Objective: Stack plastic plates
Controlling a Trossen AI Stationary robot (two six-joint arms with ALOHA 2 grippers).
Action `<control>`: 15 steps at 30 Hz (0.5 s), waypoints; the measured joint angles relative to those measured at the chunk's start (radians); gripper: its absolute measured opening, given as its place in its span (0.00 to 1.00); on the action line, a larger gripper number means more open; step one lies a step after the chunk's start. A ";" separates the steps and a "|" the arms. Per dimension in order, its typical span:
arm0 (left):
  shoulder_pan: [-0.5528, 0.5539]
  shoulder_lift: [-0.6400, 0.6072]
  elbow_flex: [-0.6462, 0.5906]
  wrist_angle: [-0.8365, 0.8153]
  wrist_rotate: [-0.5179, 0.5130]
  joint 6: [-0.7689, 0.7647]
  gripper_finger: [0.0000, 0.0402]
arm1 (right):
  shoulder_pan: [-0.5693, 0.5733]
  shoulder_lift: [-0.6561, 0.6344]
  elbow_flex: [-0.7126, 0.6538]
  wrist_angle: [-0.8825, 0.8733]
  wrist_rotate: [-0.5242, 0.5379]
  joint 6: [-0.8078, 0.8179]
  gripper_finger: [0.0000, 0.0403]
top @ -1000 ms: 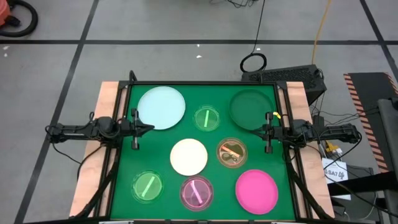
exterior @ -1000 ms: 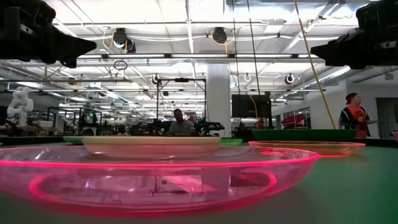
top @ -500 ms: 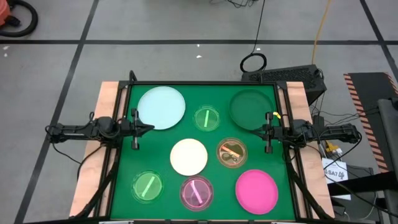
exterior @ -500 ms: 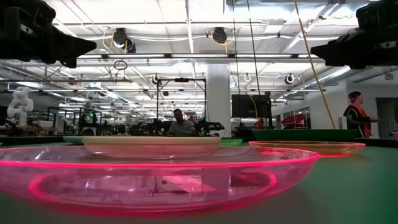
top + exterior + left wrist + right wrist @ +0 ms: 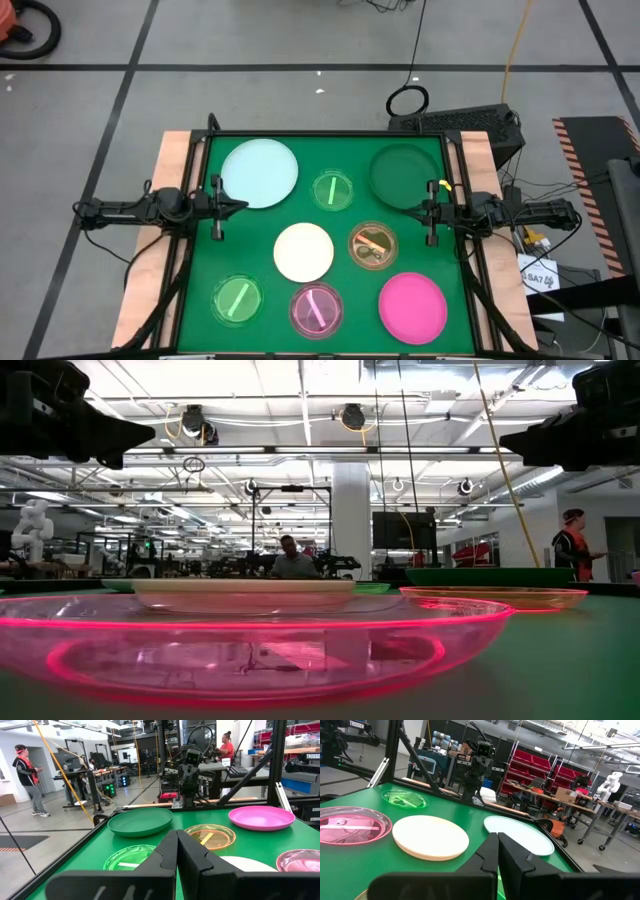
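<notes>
Several plastic plates lie flat and apart on the green mat (image 5: 200,250). The larger ones are pale-blue (image 5: 259,173), dark-green (image 5: 404,172), white (image 5: 303,251) and hot-pink (image 5: 413,306). The smaller see-through ones are green (image 5: 333,190), green (image 5: 237,298), pink (image 5: 316,309) and amber (image 5: 372,245). My left gripper (image 5: 241,207) hovers level at the mat's left edge, shut and empty, with its fingers (image 5: 167,851) together. My right gripper (image 5: 405,208) hovers level at the right edge, also shut and empty, its fingers (image 5: 490,851) closed.
A black frame (image 5: 320,134) borders the mat, with wooden table strips (image 5: 150,270) on both sides. The low view looks across the pink see-through plate (image 5: 250,645) close up. People stand in the room beyond the table (image 5: 572,545), (image 5: 30,772).
</notes>
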 joint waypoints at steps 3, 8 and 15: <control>0.000 0.000 0.000 0.001 0.000 -0.004 0.01 | 0.000 0.000 0.000 0.000 0.000 0.000 0.00; 0.000 0.000 0.000 0.001 0.000 -0.004 0.01 | 0.000 0.000 0.000 0.000 0.000 0.000 0.00; 0.000 0.000 0.000 0.029 0.000 0.023 0.01 | 0.000 0.000 0.000 0.004 0.000 0.048 0.00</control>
